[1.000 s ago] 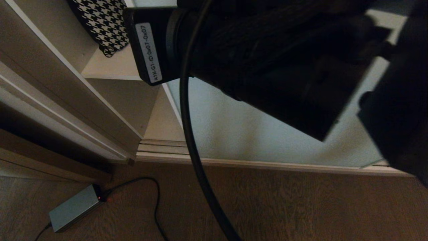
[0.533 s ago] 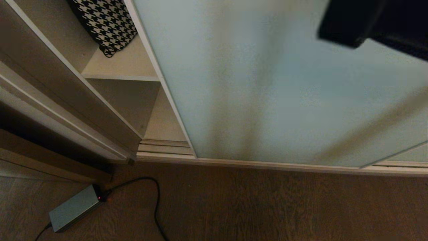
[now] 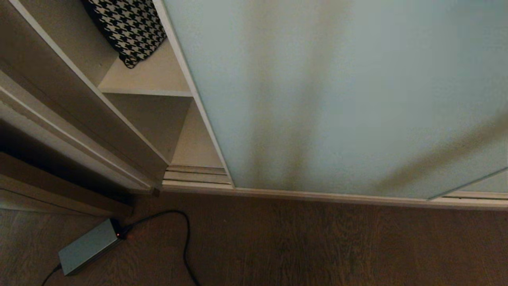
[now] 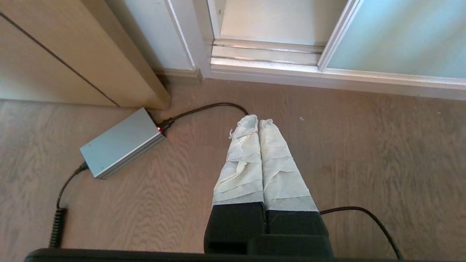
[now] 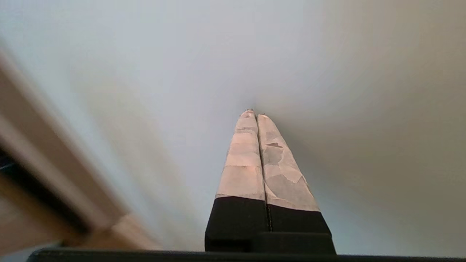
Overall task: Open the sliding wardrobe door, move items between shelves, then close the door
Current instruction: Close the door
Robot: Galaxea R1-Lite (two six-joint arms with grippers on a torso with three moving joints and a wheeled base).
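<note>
Door (image 3: 337, 99) of frosted glass fills the space just ahead of the right gripper (image 5: 256, 113), whose taped fingers (image 5: 243, 160) are pressed together and hold nothing; whether the tips touch the panel cannot be told. Beyond the door's white leading edge a narrow gap remains, showing the upper shelf (image 3: 147, 79) with a houndstooth cushion (image 3: 127, 28) on it and the lower shelf (image 3: 196, 147) beneath; no plush toys show in the gap. Judged from this, the step in hand is sliding the door further open. To do it well, the closed fingertips should bear flat on the frame edge rather than on the glass, and push level along the bottom track (image 4: 265, 54), without pressing inward, until the edge is far enough from the wardrobe side to uncover the shelves. Left gripper (image 4: 258, 119), likewise closed and empty, hangs parked over the floor (image 3: 317, 246); beside its tips runs a cable (image 4: 204, 109) to a grey adapter (image 4: 122, 147), well clear of the track.
</note>
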